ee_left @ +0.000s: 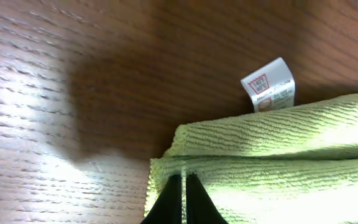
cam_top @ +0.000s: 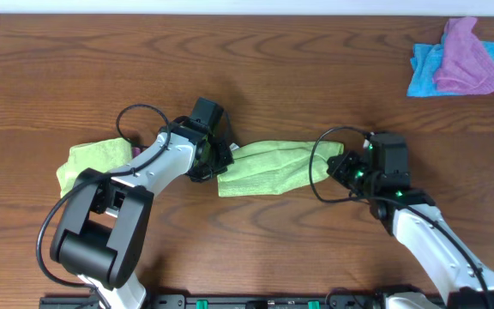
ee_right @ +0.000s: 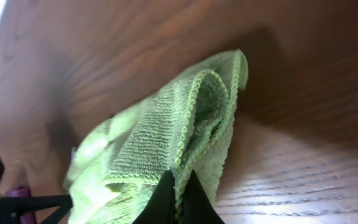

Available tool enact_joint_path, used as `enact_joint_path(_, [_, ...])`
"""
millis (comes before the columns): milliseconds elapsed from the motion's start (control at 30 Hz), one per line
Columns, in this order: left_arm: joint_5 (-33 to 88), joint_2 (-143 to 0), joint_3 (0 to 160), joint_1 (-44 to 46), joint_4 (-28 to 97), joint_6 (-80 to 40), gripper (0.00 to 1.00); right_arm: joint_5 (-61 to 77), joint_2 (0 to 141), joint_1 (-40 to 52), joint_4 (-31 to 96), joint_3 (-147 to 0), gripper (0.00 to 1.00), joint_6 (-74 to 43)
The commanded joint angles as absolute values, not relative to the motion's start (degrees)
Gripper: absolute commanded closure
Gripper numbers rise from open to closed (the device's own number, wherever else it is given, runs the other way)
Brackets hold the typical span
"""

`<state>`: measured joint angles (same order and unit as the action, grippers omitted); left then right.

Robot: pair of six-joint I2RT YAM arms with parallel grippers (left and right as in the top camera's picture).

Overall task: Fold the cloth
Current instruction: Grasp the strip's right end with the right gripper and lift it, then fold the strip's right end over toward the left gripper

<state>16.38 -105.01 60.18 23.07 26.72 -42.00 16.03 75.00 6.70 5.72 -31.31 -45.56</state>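
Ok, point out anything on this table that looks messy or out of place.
Nothing spilled or damaged. The purple cloth lies crumpled over the blue cloth at the far right corner, a second green cloth sits bunched at the left, and the cloth being folded is rumpled, not flat.

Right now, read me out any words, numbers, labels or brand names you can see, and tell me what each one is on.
White tag at the edge of the cloth, left wrist view: several lines of red print, too small and blurred to read.
No other words, numbers or signs show in any view.
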Motion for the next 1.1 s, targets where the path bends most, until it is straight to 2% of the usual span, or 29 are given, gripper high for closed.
enact_joint_path(0, [13.91,-105.67,61.01,23.33,26.5,-42.24,0.94,15.68,74.04,7.4,6.46,-33.41,0.99,-44.03])
enact_joint_path(533, [15.07,-110.76,60.9,25.17,23.53,-45.08,0.94,16.14,74.02,10.09,10.13,-41.41,0.99,-41.01])
enact_joint_path(1067, [16.14,-110.96,60.9,25.17,21.65,-46.15,0.94,14.79,74.91,20.05,8.93,-42.74,0.99,-40.91])
